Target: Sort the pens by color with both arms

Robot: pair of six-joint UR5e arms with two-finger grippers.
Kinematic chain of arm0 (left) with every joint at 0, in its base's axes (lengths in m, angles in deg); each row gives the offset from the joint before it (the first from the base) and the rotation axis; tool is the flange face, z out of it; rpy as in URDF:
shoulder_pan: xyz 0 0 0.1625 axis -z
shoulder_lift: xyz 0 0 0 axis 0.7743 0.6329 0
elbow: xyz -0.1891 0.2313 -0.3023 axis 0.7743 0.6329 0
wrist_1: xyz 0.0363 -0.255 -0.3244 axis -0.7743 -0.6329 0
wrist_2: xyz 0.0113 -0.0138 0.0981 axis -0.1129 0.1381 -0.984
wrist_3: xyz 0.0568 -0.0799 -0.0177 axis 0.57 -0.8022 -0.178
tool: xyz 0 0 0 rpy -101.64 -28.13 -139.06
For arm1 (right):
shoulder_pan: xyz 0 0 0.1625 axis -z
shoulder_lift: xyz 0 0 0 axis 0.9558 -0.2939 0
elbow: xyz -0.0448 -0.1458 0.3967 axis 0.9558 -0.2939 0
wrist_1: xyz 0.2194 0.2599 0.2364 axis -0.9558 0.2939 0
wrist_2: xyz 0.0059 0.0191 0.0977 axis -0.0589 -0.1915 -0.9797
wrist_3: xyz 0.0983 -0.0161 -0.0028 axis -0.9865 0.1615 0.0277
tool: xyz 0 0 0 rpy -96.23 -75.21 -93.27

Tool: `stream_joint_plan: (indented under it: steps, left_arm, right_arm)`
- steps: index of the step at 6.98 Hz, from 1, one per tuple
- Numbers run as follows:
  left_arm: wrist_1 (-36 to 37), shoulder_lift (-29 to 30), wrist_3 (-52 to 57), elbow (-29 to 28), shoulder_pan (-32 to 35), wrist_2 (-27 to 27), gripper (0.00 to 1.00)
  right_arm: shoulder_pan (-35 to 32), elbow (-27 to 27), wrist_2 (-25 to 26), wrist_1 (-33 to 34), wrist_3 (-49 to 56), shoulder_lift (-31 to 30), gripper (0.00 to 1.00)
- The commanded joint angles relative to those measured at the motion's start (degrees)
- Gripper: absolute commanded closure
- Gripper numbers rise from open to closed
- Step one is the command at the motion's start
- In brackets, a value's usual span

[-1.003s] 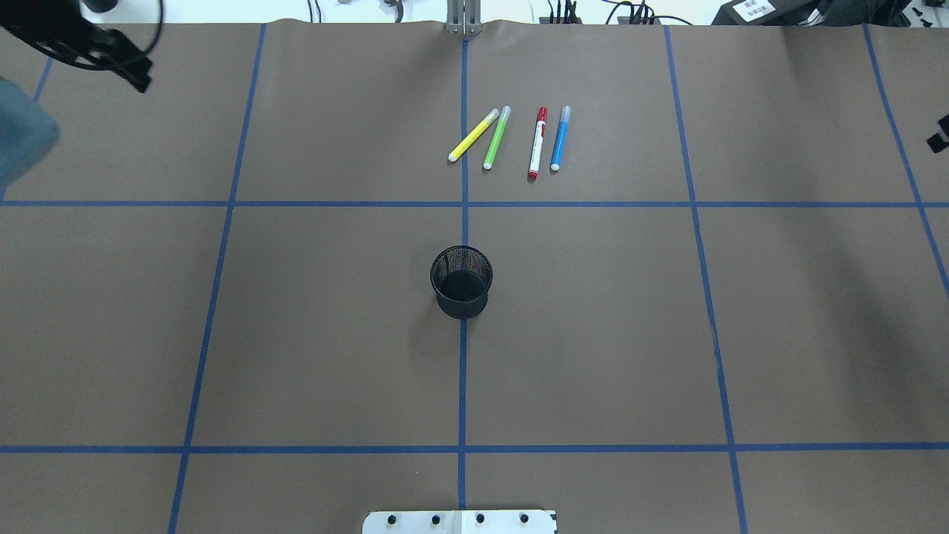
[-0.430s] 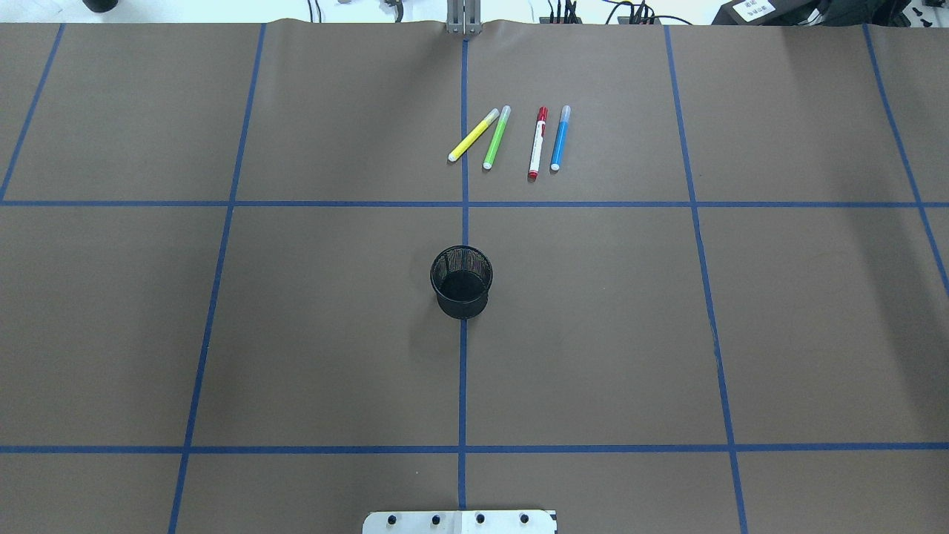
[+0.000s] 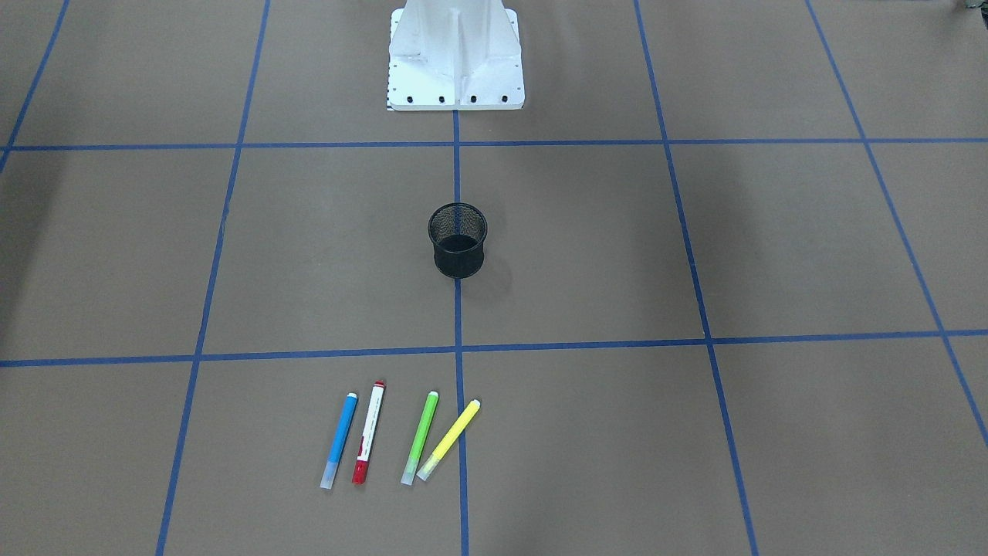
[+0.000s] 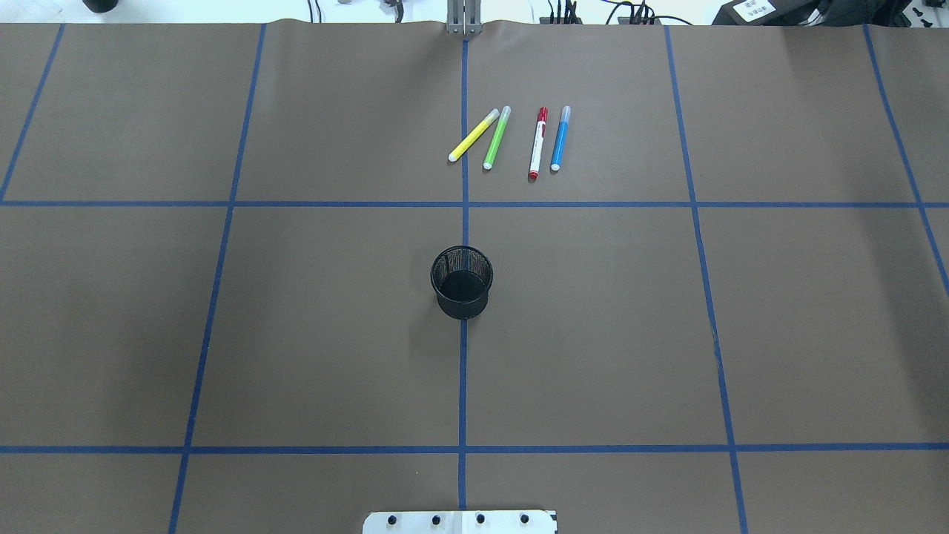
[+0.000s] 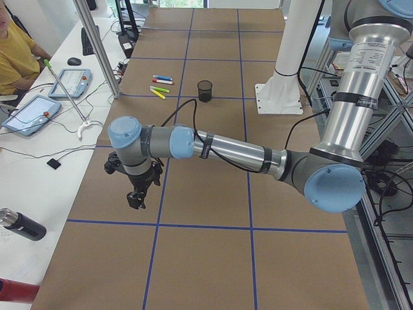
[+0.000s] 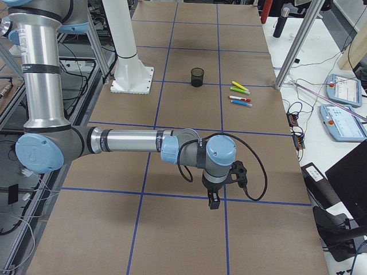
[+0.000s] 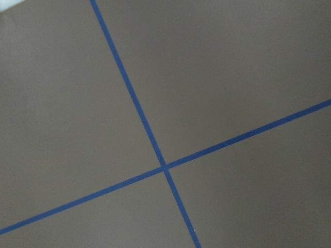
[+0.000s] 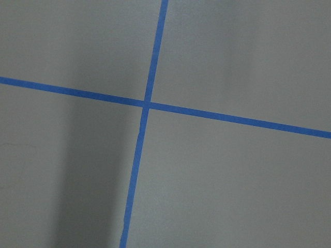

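1. Front-facing view: the blue pen (image 3: 339,440), the red-and-white pen (image 3: 369,432) and the green pen (image 3: 420,438) are lying side by side, each running from 6 to nearly 12 o'clock. The yellow pen (image 3: 449,439) is leaning toward 1 o'clock, with its lower end just beside the green one's. The row is sitting at 7 o'clock of the black mesh cup (image 3: 458,239), well apart from it. The three plain-coloured pens are showing pale caps at their 6 o'clock ends, and the white one a red cap.
2. Overhead view: the yellow pen is lying across a blue tape line (image 4: 465,222).
3. Left-side view: the left arm (image 5: 232,152) is stretching out low, and the left gripper (image 5: 137,197) is pointing down over bare table (image 5: 206,258). Its fingers are set wide open.
4. Right-side view: the right arm (image 6: 132,140) is reaching out likewise, with the right gripper (image 6: 214,200) pointing down. Its fingers are wide open.
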Motion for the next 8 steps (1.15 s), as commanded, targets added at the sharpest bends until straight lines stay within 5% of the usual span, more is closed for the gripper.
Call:
stream_joint_plan:
  steps: [1,3,5,8]
  left_arm:
    - [-2.66,-4.65,-7.29,1.19,0.2,0.63,0.0]
    - [-7.74,-9.05,-9.69,2.44,0.72,1.68,0.0]
    - [-8.03,-9.51,-9.97,3.48,0.73,6.33,0.0]
    - [-10.31,-9.6,-9.88,3.49,0.9,6.26,0.0]
  right_arm:
    - [0.37,0.43,-0.24,-0.12,-4.73,0.55,0.01]
    - [1.6,0.52,-0.42,-0.12,-7.19,1.35,0.01]
    - [2.75,0.96,-0.33,-0.2,-9.65,2.22,0.01]
    - [3.8,1.75,-0.33,-0.21,-10.19,2.67,0.01]
